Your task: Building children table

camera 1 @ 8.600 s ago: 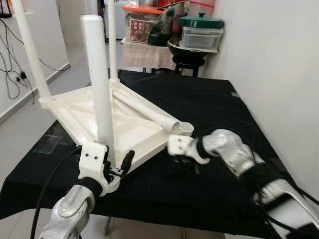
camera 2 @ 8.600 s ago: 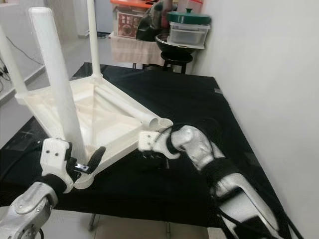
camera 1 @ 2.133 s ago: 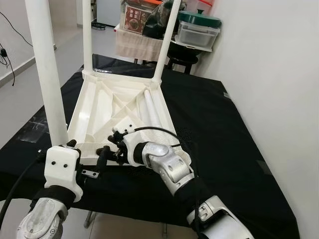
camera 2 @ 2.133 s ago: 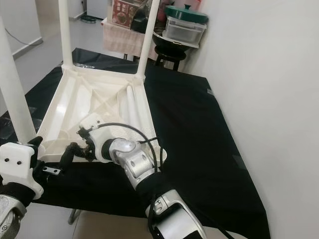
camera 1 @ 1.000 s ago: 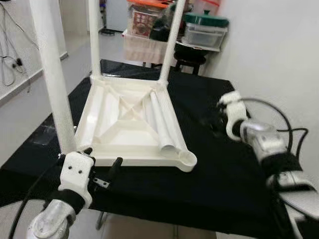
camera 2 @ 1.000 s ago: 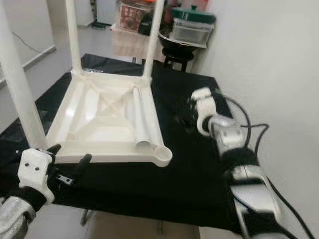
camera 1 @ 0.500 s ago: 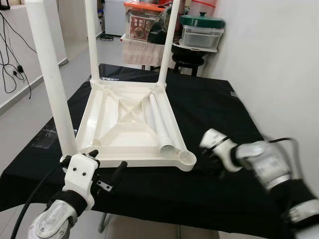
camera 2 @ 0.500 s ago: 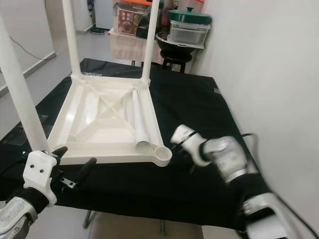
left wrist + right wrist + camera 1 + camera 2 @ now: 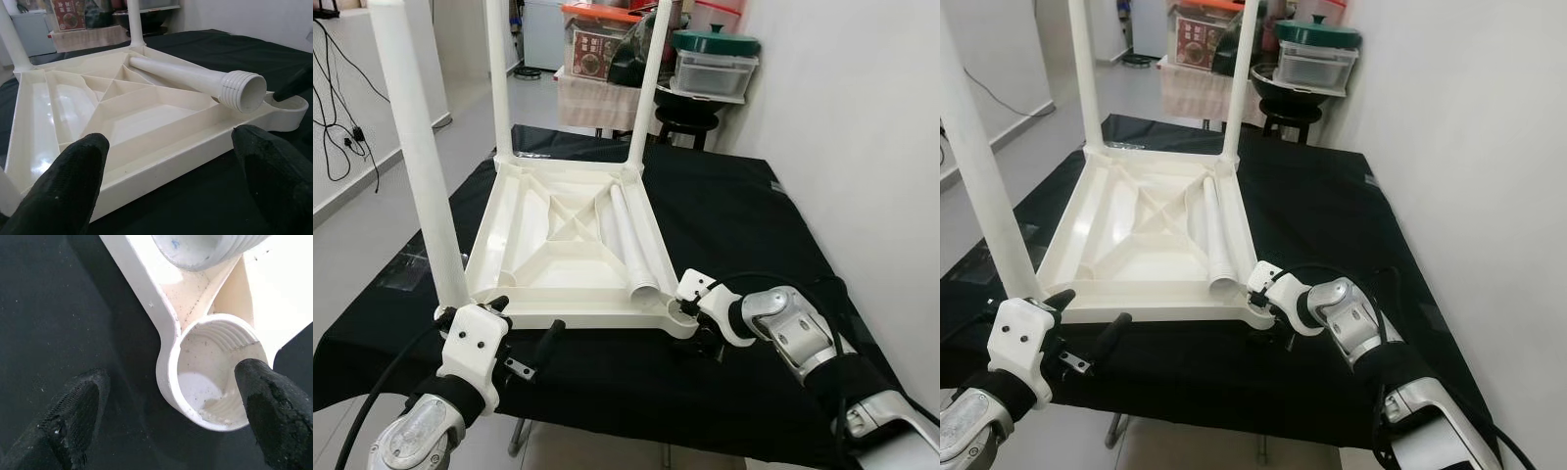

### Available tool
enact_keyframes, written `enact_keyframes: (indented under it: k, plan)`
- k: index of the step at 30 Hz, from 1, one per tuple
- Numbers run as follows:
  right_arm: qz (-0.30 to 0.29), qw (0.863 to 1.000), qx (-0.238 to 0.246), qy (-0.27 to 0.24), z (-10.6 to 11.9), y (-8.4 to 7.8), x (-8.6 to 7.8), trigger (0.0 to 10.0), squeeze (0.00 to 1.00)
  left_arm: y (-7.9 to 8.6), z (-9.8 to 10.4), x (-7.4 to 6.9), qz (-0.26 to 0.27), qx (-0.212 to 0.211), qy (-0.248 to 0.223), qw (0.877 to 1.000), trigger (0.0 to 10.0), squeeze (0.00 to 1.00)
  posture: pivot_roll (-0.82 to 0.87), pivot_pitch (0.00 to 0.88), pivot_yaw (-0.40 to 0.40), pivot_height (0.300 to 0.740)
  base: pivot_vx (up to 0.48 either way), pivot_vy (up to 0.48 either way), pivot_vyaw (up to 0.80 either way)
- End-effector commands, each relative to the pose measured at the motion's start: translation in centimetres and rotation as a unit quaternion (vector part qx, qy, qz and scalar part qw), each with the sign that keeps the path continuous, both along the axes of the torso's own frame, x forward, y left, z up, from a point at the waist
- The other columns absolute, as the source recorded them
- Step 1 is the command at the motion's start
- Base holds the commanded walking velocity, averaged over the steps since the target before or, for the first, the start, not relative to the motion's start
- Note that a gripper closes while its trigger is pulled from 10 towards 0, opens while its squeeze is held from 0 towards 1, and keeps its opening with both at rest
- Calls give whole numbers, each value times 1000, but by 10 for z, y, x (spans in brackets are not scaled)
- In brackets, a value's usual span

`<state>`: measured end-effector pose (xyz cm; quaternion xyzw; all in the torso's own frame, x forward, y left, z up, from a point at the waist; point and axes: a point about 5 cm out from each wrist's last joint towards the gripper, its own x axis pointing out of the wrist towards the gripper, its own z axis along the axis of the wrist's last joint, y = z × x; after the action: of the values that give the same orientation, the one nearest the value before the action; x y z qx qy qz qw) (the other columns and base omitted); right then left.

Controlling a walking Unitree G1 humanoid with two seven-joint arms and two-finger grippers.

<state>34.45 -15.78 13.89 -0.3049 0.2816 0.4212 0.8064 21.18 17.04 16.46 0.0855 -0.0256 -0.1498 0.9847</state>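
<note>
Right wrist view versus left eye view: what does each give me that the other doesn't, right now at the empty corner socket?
Right wrist view alone shows the empty socket's inner threads, one black fingertip over its rim and the other above the black cloth.

Left eye view alone shows three upright legs, the left gripper open near the tabletop's near edge, and stacked containers behind.

Both show the loose leg's threaded end beside the socket.
</note>
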Motion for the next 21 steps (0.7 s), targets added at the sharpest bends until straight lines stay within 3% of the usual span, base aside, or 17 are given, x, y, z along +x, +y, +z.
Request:
enact_keyframes:
  k: [1, 4, 8, 11, 15, 18, 21]
  plan:
    - [16, 1000, 7, -1, 5, 7, -1, 10000, 0, -1, 0, -2, -4, 2, 1, 1000, 10000, 0, 133, 2, -118, 740, 0, 0, 0]
    - [62, 998, 11, 12, 5, 18, -9, 10000, 0, 0, 1, -2, -3, 2, 0, 1000, 10000, 0, 130, 2, -117, 740, 0, 0, 0]
    - [192, 980, 41, 40, 3, 52, -37, 10000, 0, 0, 1, -2, -3, 3, 0, 1000, 10000, 0, 128, 3, -118, 740, 0, 0, 0]
    - [200, 978, 46, 44, 4, 55, -39, 10000, 0, 0, 1, -2, -3, 3, 0, 1000, 10000, 0, 128, 3, -118, 740, 0, 0, 0]
    - [221, 973, 62, 40, 0, 80, -44, 10000, 0, -1, 1, -1, -3, 3, -1, 1000, 10000, 0, 133, 1, -120, 740, 0, 0, 0]
    - [212, 974, 68, 31, 2, 85, -40, 10000, 0, -1, 1, -1, -3, 3, -1, 1000, 10000, 0, 136, 0, -121, 740, 0, 0, 0]
    - [186, 980, 73, 15, 10, 77, -29, 10000, 0, -2, 1, -1, -2, 2, -2, 1000, 10000, 0, 136, 0, -122, 740, 0, 0, 0]
